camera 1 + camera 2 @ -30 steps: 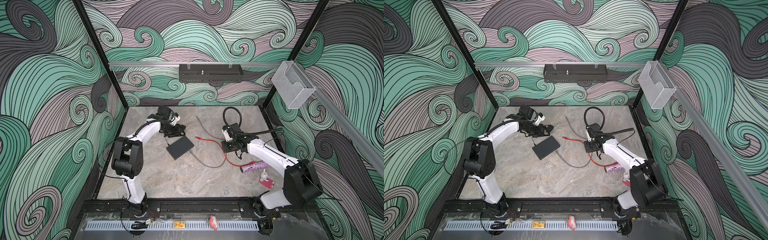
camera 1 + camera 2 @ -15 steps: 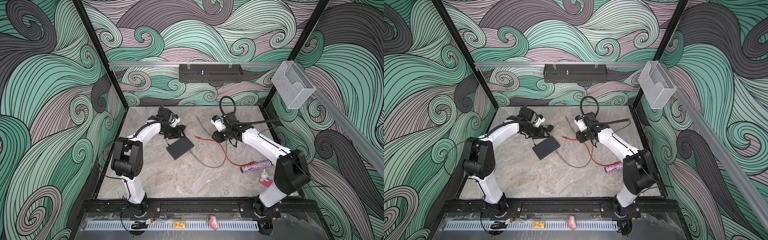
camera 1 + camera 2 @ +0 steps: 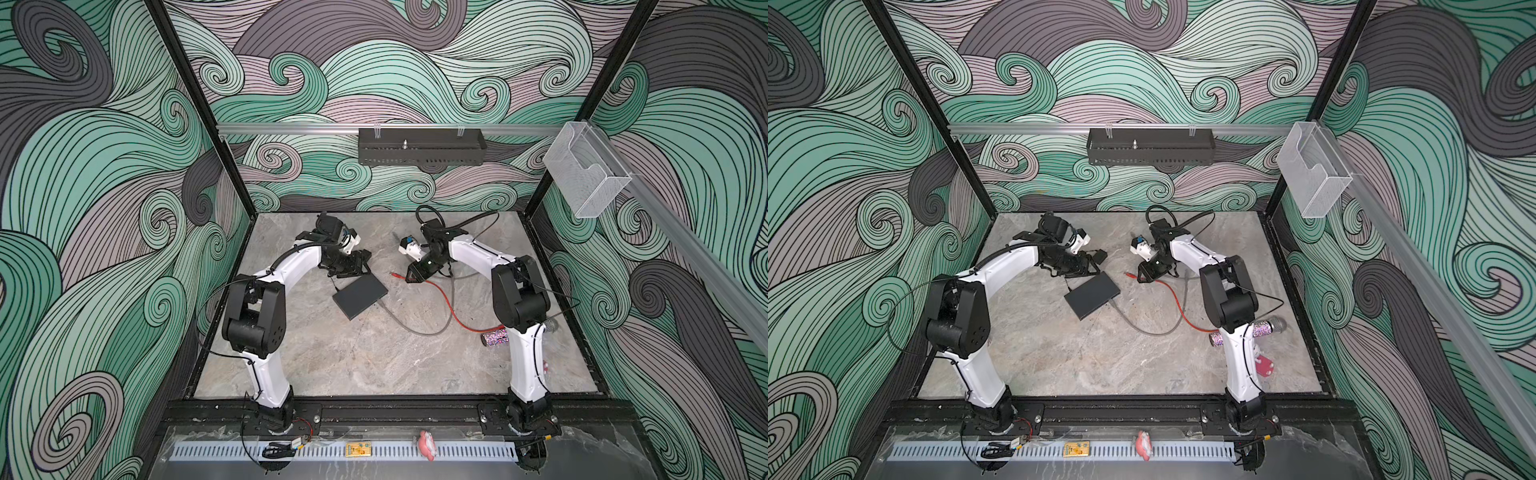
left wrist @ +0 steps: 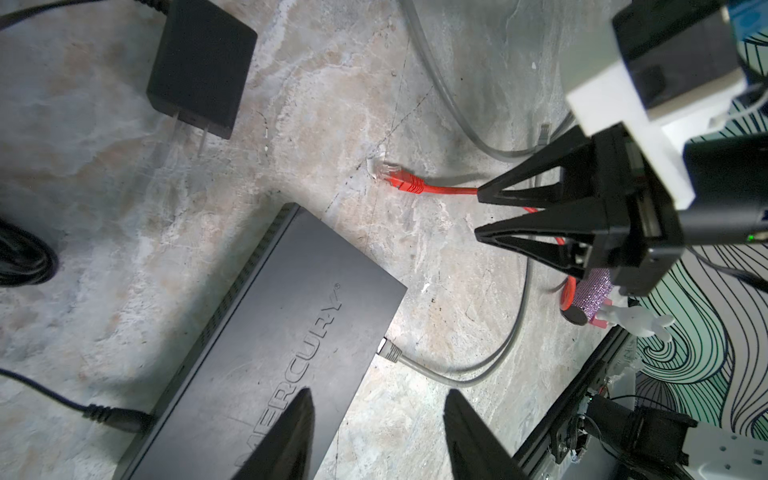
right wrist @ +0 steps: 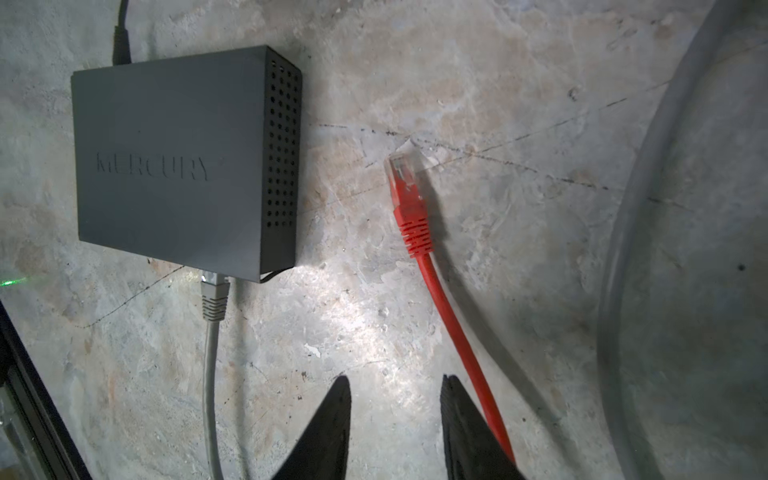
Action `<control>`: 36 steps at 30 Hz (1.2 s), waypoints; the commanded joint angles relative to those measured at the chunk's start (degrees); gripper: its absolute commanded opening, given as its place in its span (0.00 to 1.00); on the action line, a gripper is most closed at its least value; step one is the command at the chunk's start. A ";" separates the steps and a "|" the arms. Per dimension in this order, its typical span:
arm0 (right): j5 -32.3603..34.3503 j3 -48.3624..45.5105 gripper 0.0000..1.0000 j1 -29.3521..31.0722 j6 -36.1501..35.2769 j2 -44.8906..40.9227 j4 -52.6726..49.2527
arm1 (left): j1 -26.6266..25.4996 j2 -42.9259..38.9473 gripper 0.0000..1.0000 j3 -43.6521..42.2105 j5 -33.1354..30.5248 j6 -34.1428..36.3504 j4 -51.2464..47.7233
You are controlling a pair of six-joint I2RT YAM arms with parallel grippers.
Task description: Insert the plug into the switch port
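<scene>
Red plug is just lying loose on the surface, near the switch but not touching it. It sits off the vented short side, not the port side. We figure the ports are on the edge where the grey cord is already plugged in, so that's the face our plug has to reach. Right fingers are apart and gripping nothing. In the right wrist view the red cord runs past the outside of one finger rather than through the gap, with the plug ahead of the tips. Looks to us like they're lined up along the cord so they can come down on the boot behind the clear tip. Left fingers are spread and empty too, hanging close by the switch. In the left wrist view one lines up over the lid and one over bare surface. Our guess is that arm is there to pin the box, since it looks light and would probably slide when the plug gets pushed in. Adapter sits off to the side, out of it. Whether there's a free port beside the grey one, we can't tell.
</scene>
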 commanded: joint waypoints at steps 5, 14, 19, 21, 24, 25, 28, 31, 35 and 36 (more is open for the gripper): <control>-4.48 4.67 0.38 -0.52 -3.00 4.69 -8.58 | -0.38 -0.74 0.54 1.67 0.21 0.49 -1.42; -5.80 8.07 0.33 -0.43 -1.30 8.32 -9.41 | -0.40 -1.05 0.54 0.90 -0.02 0.45 -1.18; -4.92 9.94 0.27 -0.01 -0.28 9.74 -10.11 | -0.43 -1.11 0.54 0.79 -0.29 0.46 -1.16; -4.64 10.39 0.24 0.16 0.05 10.08 -10.02 | -0.43 -1.11 0.53 0.75 -0.29 0.44 -1.16; -4.53 11.18 0.23 0.55 0.38 10.67 -10.05 | -0.37 -1.00 0.54 0.64 -0.29 0.48 -1.23; -4.50 11.56 0.23 0.66 0.45 10.88 -10.04 | -0.40 -1.04 0.54 0.72 -0.28 0.51 -1.18; -4.04 12.93 0.23 1.16 0.62 11.77 -10.04 | -0.39 -1.19 0.54 0.68 -0.29 0.60 -1.26; -4.24 14.16 0.22 1.37 0.90 12.63 -10.09 | -0.43 -1.35 0.54 0.53 -0.38 0.57 -1.28; -3.91 14.62 0.15 1.74 0.93 12.46 -10.24 | -0.40 -1.36 0.54 0.22 -0.97 0.83 -1.59; -3.70 14.44 0.14 1.88 0.82 12.08 -10.17 | -0.36 -1.35 0.53 0.20 -1.07 0.92 -1.69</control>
